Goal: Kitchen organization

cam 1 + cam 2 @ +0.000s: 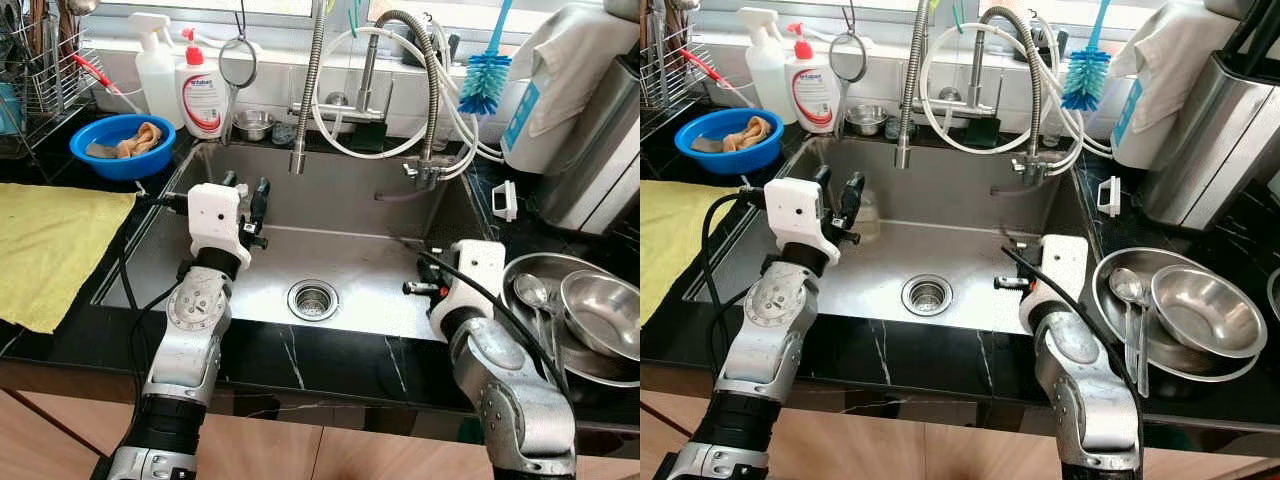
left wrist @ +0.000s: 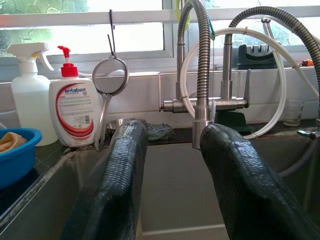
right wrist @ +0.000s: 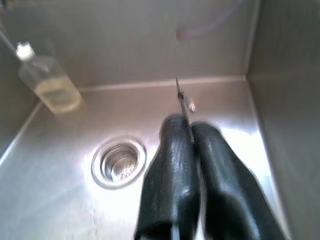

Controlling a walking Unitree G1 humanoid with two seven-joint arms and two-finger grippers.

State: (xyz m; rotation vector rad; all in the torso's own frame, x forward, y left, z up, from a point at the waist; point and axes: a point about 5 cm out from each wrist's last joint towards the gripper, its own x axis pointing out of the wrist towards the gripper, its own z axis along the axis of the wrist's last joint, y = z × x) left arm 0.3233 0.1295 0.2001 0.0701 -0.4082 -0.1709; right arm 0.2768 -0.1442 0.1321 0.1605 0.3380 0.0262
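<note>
My right pincer (image 3: pixel 192 132) is clenched on a thin utensil (image 3: pixel 181 97) above the sink (image 1: pixel 350 210). My left pincer (image 2: pixel 170 165) hangs released. A bottle (image 3: pixel 49 82) remains inside; bowls (image 1: pixel 600 310) wait on the tabletop (image 1: pixel 330 360).

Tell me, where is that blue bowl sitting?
The blue bowl sits on the counter to the robot's left of the sink, behind the yellow cloth and before the spray bottle.
</note>
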